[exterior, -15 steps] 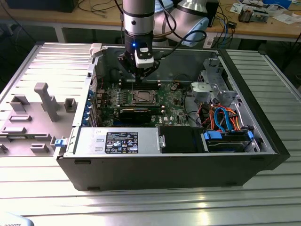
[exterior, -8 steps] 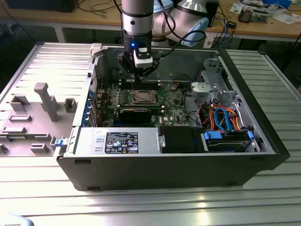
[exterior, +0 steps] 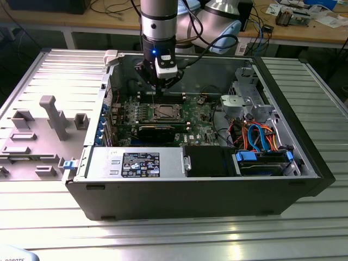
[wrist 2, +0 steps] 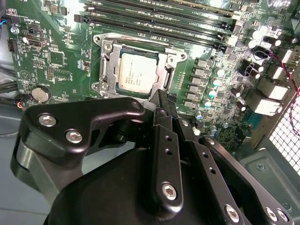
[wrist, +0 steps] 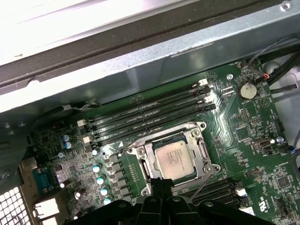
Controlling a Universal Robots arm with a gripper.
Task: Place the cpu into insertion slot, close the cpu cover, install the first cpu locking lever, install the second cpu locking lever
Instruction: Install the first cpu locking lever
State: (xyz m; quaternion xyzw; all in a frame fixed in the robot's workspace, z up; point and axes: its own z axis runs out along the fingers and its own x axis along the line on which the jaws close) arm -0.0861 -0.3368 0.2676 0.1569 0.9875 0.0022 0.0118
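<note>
1. Arm (exterior: 159, 22) comes down near vertical into the open computer case (exterior: 190, 190), wrist turned toward the green motherboard (exterior: 198, 117).
2. My gripper (wrist 2: 161, 99) hovers just above one edge of the insertion slot (exterior: 165, 112), fingertips drawn together with nothing between them (both wrist views agree).
3. Seated inside the insertion slot is the cpu (wrist: 174, 159), and the cpu cover (wrist 2: 107, 70) lies flat around it.

The arm (exterior: 159, 22) hangs upright, its closed pincer (wrist 2: 161, 99) pointing straight down.
</note>
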